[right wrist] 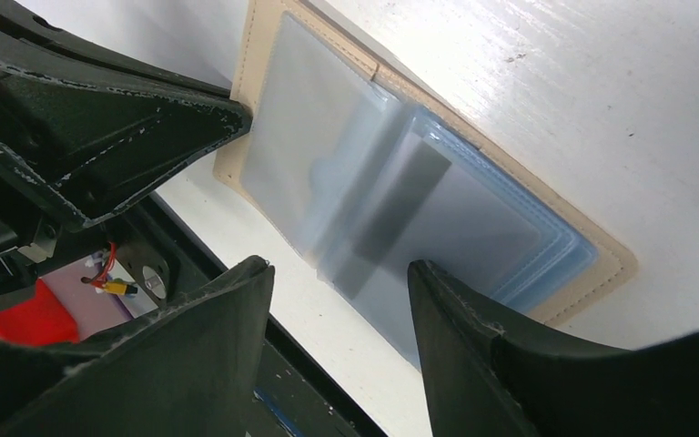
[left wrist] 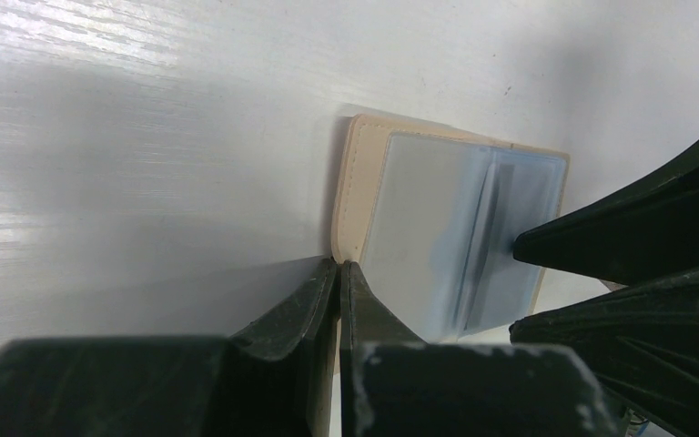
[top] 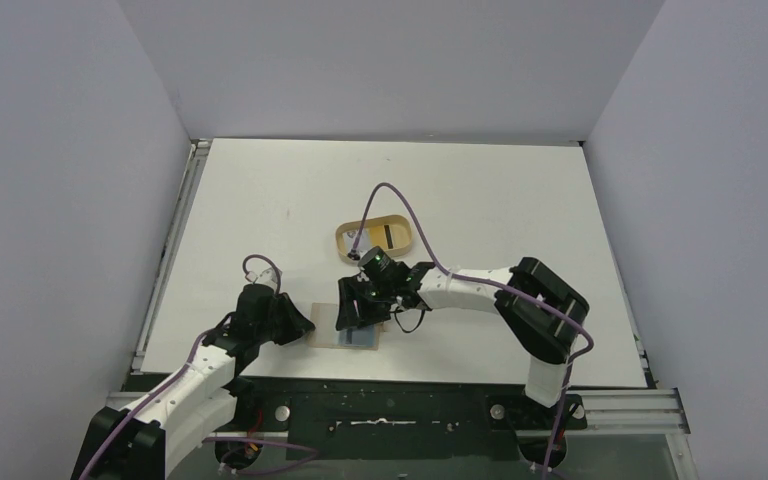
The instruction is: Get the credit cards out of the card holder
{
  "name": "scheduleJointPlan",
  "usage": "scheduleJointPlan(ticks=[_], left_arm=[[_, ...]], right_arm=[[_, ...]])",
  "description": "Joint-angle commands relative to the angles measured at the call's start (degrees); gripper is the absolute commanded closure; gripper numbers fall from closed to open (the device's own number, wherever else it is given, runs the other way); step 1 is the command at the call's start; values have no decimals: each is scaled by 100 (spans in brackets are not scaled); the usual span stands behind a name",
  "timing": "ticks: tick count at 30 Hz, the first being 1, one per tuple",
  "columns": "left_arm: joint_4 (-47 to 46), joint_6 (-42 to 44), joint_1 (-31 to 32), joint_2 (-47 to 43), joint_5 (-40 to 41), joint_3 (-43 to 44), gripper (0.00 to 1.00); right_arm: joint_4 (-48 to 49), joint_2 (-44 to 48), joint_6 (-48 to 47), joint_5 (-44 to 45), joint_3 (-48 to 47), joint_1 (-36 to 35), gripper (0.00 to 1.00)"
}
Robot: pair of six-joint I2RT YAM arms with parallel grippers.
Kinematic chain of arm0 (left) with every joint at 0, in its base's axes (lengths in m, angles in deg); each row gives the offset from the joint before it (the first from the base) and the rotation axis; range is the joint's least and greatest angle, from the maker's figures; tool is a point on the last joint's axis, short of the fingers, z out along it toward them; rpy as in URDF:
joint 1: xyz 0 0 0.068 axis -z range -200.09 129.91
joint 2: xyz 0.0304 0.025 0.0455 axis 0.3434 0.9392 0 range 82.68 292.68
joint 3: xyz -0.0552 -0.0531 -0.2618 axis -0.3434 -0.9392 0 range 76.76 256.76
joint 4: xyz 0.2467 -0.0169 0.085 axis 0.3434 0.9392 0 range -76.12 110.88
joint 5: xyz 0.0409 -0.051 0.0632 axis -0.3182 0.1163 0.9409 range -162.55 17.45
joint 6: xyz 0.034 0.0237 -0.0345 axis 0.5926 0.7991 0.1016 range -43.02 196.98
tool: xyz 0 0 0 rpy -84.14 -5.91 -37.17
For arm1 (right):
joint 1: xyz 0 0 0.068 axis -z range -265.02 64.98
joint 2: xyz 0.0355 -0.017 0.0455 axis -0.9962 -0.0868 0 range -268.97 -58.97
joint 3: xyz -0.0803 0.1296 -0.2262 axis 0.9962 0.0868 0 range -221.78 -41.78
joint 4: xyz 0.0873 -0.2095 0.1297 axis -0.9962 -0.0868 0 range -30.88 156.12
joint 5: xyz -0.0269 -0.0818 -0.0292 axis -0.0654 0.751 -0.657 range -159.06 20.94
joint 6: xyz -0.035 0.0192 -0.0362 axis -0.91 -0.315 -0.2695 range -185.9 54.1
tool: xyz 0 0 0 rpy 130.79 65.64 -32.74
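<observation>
Because the left jaws, shut tight, pinch only one edge of the open card holder, it may slide or pivot on the counter once a card is pulled. The right jaws stand parted just above the holder, gripping nothing, poised over the credit cards tucked in its clear sleeves. Closing there could pinch sleeve with card, or drag several cards together.

An oval tan tray sits on the white table, enclosed by grey walls.
</observation>
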Motion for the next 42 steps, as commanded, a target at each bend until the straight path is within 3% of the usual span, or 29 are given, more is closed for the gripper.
scheduleJointPlan(ticks=[1, 8, 25, 35, 42], left_arm=[[62, 37, 30, -31, 49, -19, 100], [67, 37, 30, -24, 44, -24, 100], [61, 38, 30, -6, 51, -9, 100], [69, 38, 30, -43, 53, -32, 100], [52, 31, 32, -42, 49, -29, 100]], right_arm=[[-38, 381, 0, 358, 214, 100, 40], [86, 650, 207, 481, 810, 443, 38], [406, 585, 144, 284, 562, 147, 38], [1481, 500, 447, -266, 592, 67, 38], [1510, 652, 359, -247, 607, 40, 39]])
